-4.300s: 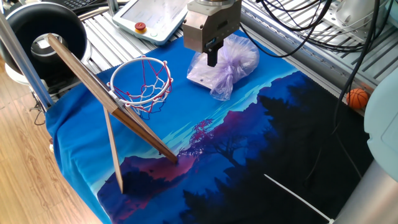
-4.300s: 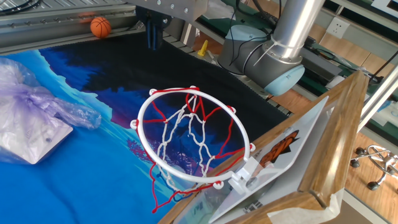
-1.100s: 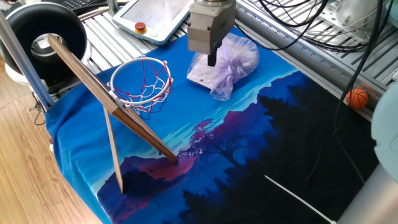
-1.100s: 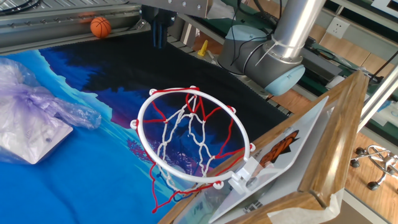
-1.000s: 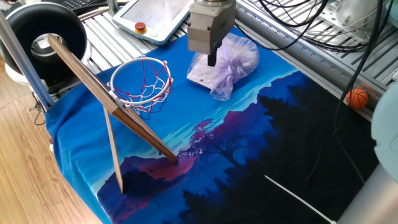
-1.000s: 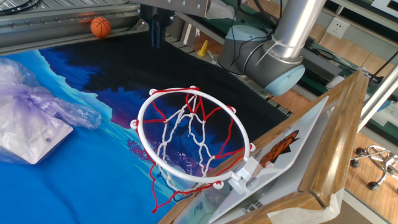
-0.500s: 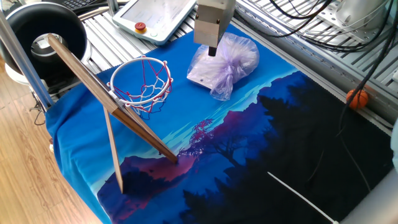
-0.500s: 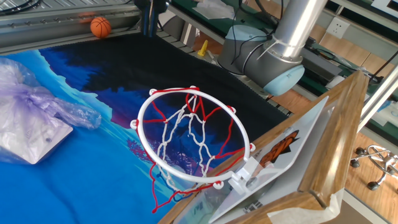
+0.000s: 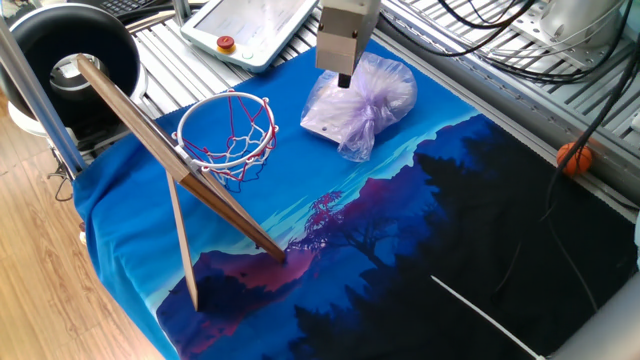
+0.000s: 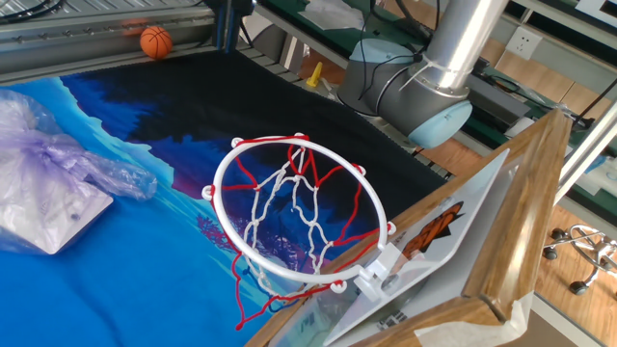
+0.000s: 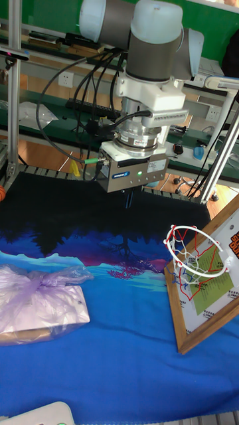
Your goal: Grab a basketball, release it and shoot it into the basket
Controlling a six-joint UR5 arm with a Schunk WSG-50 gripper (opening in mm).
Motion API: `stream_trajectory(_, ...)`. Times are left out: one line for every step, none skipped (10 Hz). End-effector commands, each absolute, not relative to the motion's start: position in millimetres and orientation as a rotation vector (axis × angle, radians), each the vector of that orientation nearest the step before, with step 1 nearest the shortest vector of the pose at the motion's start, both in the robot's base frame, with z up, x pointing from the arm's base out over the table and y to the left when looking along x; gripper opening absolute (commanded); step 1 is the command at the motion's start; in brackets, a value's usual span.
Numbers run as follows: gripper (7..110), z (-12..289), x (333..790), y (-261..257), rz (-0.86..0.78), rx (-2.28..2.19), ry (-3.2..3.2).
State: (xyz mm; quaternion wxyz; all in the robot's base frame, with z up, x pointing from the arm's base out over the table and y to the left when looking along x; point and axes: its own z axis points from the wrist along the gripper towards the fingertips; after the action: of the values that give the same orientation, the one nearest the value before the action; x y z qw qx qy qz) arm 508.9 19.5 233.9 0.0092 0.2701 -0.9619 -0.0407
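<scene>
One arm, one ball, one hoop: findings run from largest to smallest.

The printed blue cloth [image 9: 400,250] covers the table. Nothing on it obstructs a traverse.

The basket [image 9: 228,140], a white rim with string net on a leaning wooden backboard [image 9: 170,165], stands at one end of the cloth. The rim opening faces upward.

The lilac plastic bag [image 9: 365,100] lies slumped on the cloth, and in one fixed view it sits directly behind my gripper [image 9: 342,78]. It is no part of the task.

My gripper hangs above the cloth, pointing straight down. In the tall fixed view my fingers [image 11: 129,197] read as a single narrow dark blade, so I judge them pressed together with nothing between them.

The basketball [image 9: 573,157] rests off the cloth on the metal slats at the table's edge. It is untouched and well apart from my fingers. In one fixed view it lies to the right of me, across the dark part of the cloth, and the basket lies to my other side. The other fixed view shows the basketball [image 10: 155,41] just beyond the cloth's border.

Orientation: the ball is round, with no long axis and no facing. Its seams are too small to read, so any approach angle should serve.

Judgement: the grab has not begun. I must cross to the ball, spread my fingers, and descend.
</scene>
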Motion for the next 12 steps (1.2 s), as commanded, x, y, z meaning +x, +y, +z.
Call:
stream_trajectory(7, 242.3, 501.5, 16.3, -0.116, 0.848, -2.998)
stream_trajectory(7, 247.9, 495.4, 5.8, -0.075, 0.843, -2.993)
stream_trajectory(7, 249.7, 488.3, -2.0, -0.058, 0.842, -2.992)
stream_trajectory(7, 245.4, 481.2, -6.7, -0.06, 0.84, -3.001)
stream_trajectory(7, 239.8, 479.8, -7.8, -0.058, 0.827, -3.009)
stream_trajectory(7, 236.1, 480.5, -3.5, -0.069, 0.809, -3.016)
stream_trajectory(7, 232.1, 483.6, 2.7, -0.081, 0.81, -3.03)
stream_trajectory(7, 231.6, 492.0, 21.8, -0.112, 0.812, -3.038)
stream_trajectory(7, 238.1, 506.9, 34.4, -0.055, 0.852, -3.058)
stream_trajectory(7, 248.6, 527.1, 53.4, -0.02, 0.957, -3.117)
stream_trajectory(7, 260.2, 530.2, 72.9, -0.068, 1.012, -3.168)
stream_trajectory(7, 271.8, 532.0, 81.2, -0.097, 1.051, -3.209)
